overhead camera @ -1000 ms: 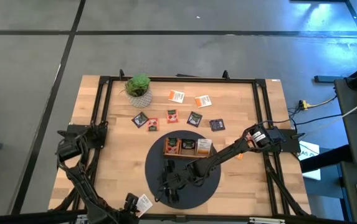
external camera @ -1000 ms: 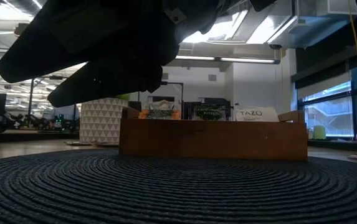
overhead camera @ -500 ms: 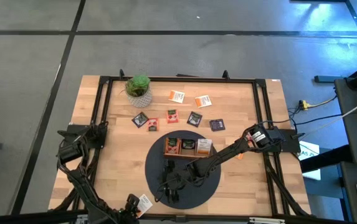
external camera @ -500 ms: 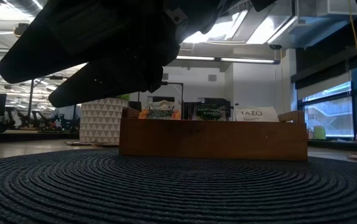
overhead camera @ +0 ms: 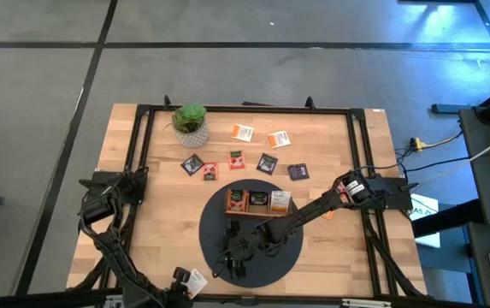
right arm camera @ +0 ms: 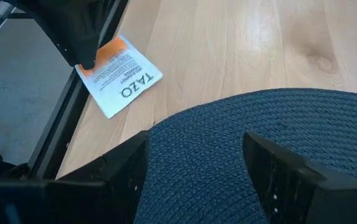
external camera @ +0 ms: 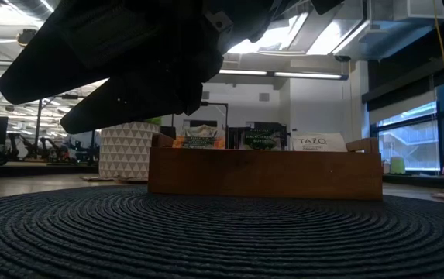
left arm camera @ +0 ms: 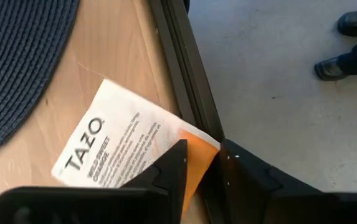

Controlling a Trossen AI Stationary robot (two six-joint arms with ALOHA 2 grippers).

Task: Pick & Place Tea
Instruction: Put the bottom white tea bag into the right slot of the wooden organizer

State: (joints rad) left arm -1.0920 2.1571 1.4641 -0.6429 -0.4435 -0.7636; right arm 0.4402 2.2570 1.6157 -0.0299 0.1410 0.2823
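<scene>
White-orange tea packet (left arm camera: 125,155) lies flat on the counter (left arm camera: 119,56), its orange corner between the left hand's closing fingers. Beside it run the black frame rail (left arm camera: 184,68) and dark mat (left arm camera: 16,68); the right hand (right arm camera: 197,163) hovers spread over the mat.

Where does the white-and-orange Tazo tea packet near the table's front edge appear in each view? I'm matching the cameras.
High view: white-and-orange Tazo tea packet at the bottom edge, by the left gripper.
Low view: not in it.
Left wrist view: centre-left on bare wood, at that gripper's fingertips.
Right wrist view: upper left, under the left gripper.
Shared landmark: round dark woven mat beside the packet.
</scene>
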